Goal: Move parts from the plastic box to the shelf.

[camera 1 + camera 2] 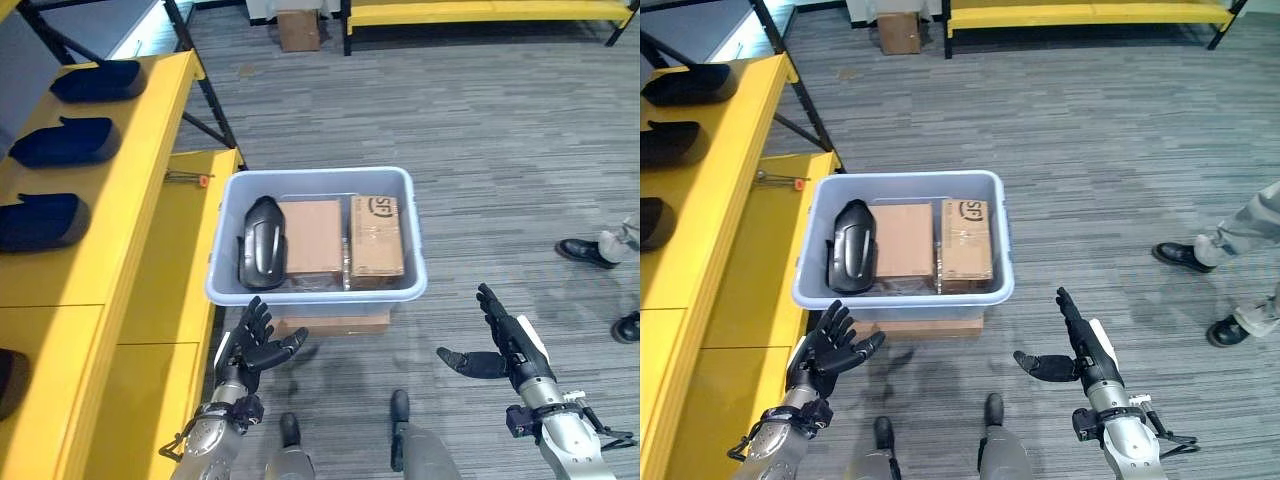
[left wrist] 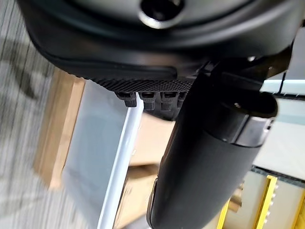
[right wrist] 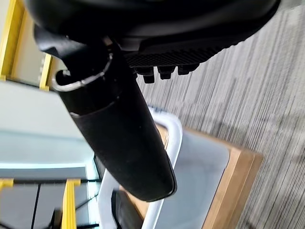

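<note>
From the left eye view: a pale plastic box point(image 1: 316, 290) on a low cardboard base point(image 1: 335, 323) on the floor, holding a black part point(image 1: 262, 241) at its left and two cardboard boxes point(image 1: 312, 238) beside it, with the yellow shelf point(image 1: 150, 200) at left carrying four dark parts point(image 1: 66, 141). In the right eye view: left hand point(image 1: 828, 352) just short of the box's near left corner, fingers spread and empty; right hand point(image 1: 1080, 352) off to the box's right, fingers straight, thumb out, empty; a person's shoes point(image 1: 1180, 256) at far right. In the wrist views: each thumb close up, box rim and cardboard base beyond.
</note>
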